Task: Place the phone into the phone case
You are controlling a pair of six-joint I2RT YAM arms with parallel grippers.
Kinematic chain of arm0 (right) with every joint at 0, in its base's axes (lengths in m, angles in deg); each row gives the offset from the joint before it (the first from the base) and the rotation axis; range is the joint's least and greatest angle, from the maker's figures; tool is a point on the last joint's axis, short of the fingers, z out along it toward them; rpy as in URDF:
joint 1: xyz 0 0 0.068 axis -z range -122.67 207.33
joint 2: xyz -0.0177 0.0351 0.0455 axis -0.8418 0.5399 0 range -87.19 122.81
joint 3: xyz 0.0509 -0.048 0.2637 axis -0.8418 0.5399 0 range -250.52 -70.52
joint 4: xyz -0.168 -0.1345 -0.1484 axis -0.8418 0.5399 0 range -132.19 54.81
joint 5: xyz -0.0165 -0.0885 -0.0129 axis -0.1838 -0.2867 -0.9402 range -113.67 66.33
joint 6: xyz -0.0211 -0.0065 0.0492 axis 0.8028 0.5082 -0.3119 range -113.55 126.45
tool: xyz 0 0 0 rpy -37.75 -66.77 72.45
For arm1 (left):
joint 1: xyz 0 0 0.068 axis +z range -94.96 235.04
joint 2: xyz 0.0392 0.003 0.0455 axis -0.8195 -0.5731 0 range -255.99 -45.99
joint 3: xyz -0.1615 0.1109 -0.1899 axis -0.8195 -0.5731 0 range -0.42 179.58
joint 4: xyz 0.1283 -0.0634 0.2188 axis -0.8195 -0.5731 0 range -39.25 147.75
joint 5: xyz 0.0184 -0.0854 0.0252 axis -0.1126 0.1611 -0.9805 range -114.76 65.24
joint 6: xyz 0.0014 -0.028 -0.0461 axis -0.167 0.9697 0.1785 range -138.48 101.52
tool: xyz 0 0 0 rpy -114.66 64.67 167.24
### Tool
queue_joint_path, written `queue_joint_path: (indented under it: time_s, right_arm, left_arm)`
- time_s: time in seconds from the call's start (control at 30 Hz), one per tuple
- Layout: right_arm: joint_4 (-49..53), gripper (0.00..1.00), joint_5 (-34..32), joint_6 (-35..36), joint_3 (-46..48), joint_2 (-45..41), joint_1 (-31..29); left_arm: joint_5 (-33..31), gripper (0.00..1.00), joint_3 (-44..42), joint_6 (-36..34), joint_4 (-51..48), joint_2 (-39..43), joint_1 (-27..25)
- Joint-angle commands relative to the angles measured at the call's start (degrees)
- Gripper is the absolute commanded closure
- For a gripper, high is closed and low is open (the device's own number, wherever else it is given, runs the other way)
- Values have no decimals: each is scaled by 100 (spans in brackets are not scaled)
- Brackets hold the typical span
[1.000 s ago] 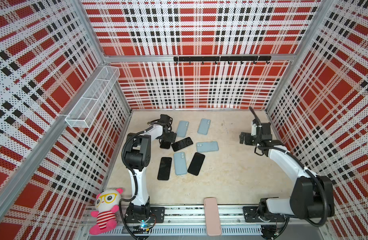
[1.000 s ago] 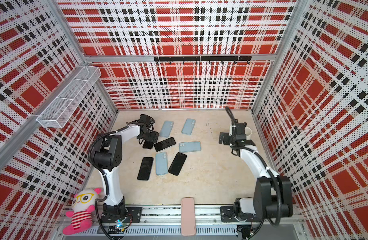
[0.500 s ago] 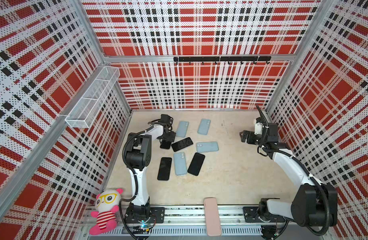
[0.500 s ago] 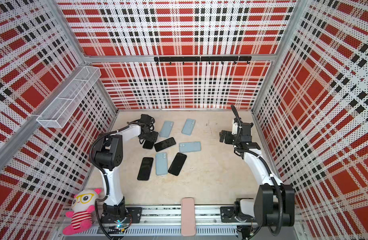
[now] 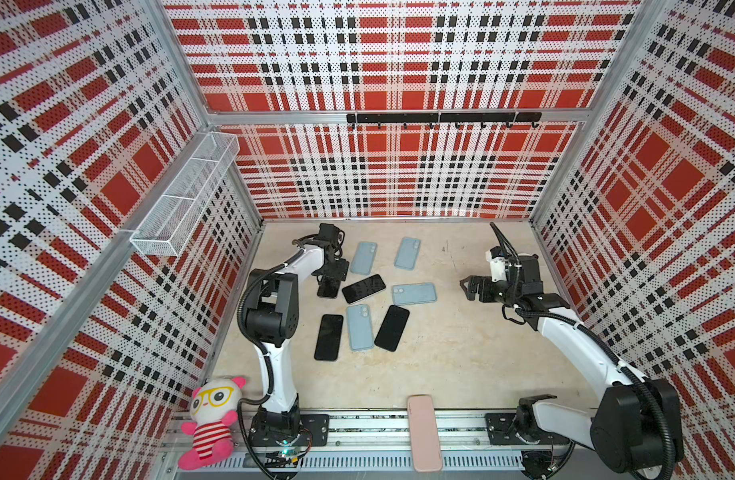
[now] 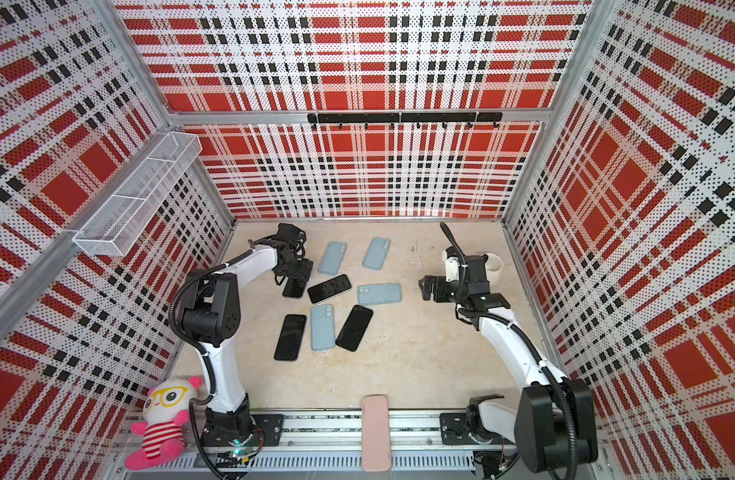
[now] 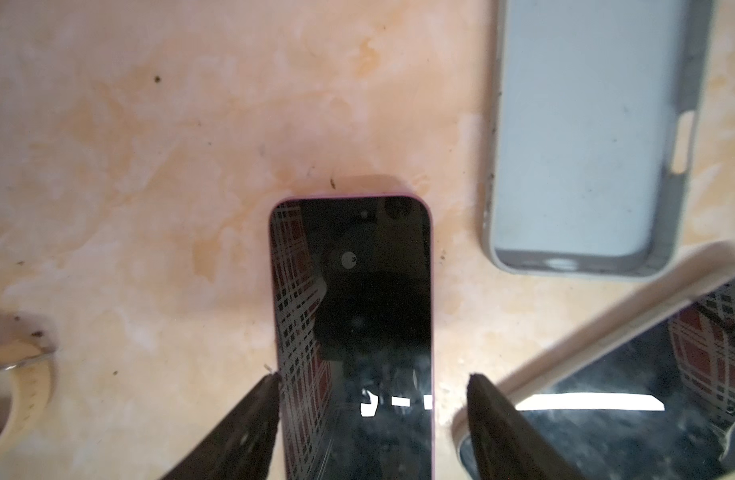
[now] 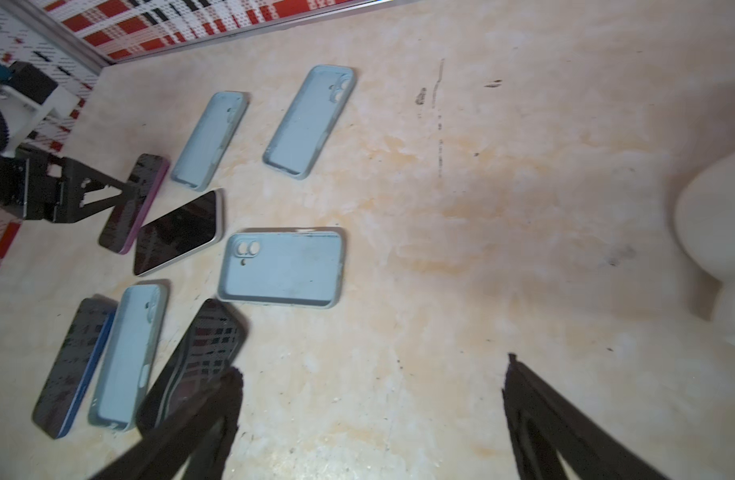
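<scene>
left gripper (image 7: 372,376) is down low over the pink-edged phone (image 7: 357,332), which lies screen up on the table (image 7: 150,166). the jaws are apart and straddle the phone near one end. one finger (image 7: 241,428) is right up against the phone's long edge, and the other finger (image 7: 507,424) stands off it with a strip of table showing in between, so it's not clamped on anything.

just outside that second finger there's a white-edged phone (image 7: 648,395) lying at an angle. the finger overlaps it in the left wrist view, and i can't tell if they actually touch. out past the fingertips on that same side sits a light blue case (image 7: 577,137), open side up, near the pink-edged phone but clearly apart from it.

right gripper (image 8: 372,365) is well away from all that, held above the table with its jaws spread wide and only bare table between them. a dark phone (image 8: 199,357) lies well below and off to the side of one of its fingertips, and a sideways blue case (image 8: 282,270) is further out ahead on that side. a white cup (image 8: 715,232) stands off past the opposite finger.
</scene>
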Motion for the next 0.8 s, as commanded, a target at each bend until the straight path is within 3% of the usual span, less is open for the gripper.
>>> queue_joint_path:
  time_s: [0.0, 0.07, 0.17, 0.63, 0.77]
  right_arm:
    - [-296, 0, 348, -145, 134, 197, -181]
    - [-294, 0, 314, -119, 117, 309, -283]
    - [-266, 0, 300, -153, 78, 415, -318]
    - [122, 0, -188, 48, 18, 621, -318]
    - [83, 0, -188, 31, 49, 696, -318]
  left_arm:
    - [-51, 23, -160, 125, -258, 430, -49]
    - [-250, 15, -226, 78, -296, 470, -3]
    - [3, 1, -200, 7, -296, 318, 192]
    - [236, 2, 549, -367, -568, -756, 183]
    - [44, 2, 639, -322, -694, -937, 147]
